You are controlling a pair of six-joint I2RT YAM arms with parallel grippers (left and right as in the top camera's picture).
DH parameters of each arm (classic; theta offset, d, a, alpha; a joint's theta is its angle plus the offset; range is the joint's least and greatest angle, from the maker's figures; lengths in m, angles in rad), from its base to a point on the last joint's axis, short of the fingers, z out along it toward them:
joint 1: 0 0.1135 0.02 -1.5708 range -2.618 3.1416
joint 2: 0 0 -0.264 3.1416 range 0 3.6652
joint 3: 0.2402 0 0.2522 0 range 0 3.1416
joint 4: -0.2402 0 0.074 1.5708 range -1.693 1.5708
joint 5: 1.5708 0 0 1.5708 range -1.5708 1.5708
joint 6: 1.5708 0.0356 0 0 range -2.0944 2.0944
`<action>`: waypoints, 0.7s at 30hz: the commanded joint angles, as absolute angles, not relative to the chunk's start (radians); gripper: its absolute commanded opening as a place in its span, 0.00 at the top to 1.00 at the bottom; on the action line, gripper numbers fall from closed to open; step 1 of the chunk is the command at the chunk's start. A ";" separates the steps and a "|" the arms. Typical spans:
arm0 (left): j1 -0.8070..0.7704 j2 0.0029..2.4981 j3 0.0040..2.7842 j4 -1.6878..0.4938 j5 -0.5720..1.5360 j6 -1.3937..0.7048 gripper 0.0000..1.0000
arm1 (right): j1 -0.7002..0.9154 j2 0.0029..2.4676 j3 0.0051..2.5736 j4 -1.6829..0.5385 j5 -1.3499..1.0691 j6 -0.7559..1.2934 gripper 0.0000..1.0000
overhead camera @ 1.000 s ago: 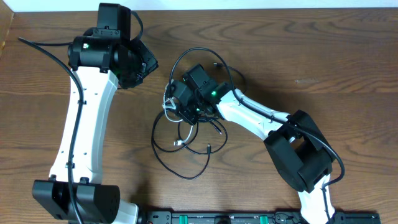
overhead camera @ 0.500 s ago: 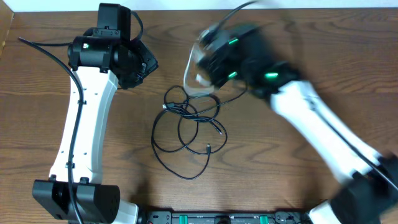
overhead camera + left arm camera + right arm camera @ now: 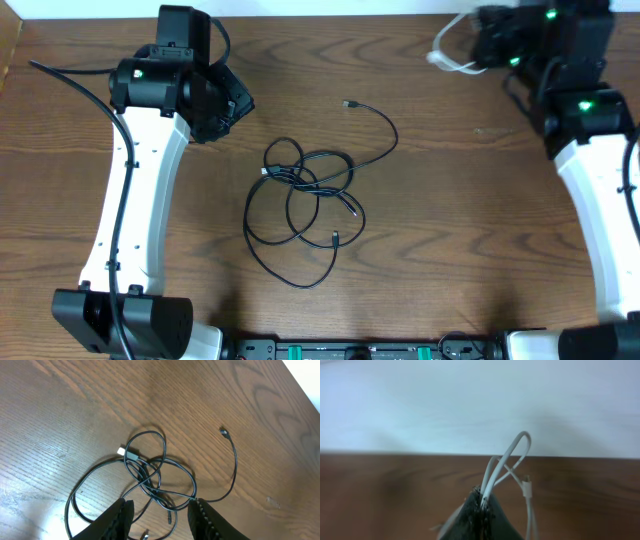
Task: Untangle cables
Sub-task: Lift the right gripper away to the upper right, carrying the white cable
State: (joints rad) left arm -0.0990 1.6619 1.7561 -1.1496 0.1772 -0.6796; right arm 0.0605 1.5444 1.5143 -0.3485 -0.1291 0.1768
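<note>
Several thin black cables (image 3: 305, 195) lie looped over one another at the table's middle, and one plug end (image 3: 348, 103) trails off toward the back. In the left wrist view the same black cables (image 3: 150, 475) lie below my left gripper (image 3: 160, 517), which hovers open with nothing between its fingers. In the overhead view the left gripper (image 3: 235, 105) is left of the pile and further back. My right gripper (image 3: 480, 45) is at the far right corner, shut on the short white cable (image 3: 450, 52). From the right wrist, the white cable (image 3: 507, 462) loops up out of the shut right gripper (image 3: 482, 502).
A metal rail (image 3: 360, 350) runs along the front edge. A thick black cord (image 3: 70, 75) trails from the left arm at the far left. The table's back edge and a white wall (image 3: 470, 405) lie just behind the right gripper.
The right arm swung from the pile up to the far right corner, pulling the white cable clear of the black ones. The left arm has not moved.
</note>
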 commanded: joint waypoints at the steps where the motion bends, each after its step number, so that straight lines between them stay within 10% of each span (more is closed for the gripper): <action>1: -0.095 1.663 1.753 -1.155 0.163 -0.666 0.59 | -0.012 1.573 1.512 -0.316 0.090 0.193 0.99; 21: -0.095 1.663 1.753 -1.156 0.163 -0.666 0.57 | -0.421 2.060 1.511 0.380 0.255 0.178 0.91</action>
State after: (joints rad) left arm -0.0990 1.6619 1.7561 -1.1526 0.1772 -0.6796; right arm -0.3820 1.9903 1.5063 0.3210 0.2382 0.1768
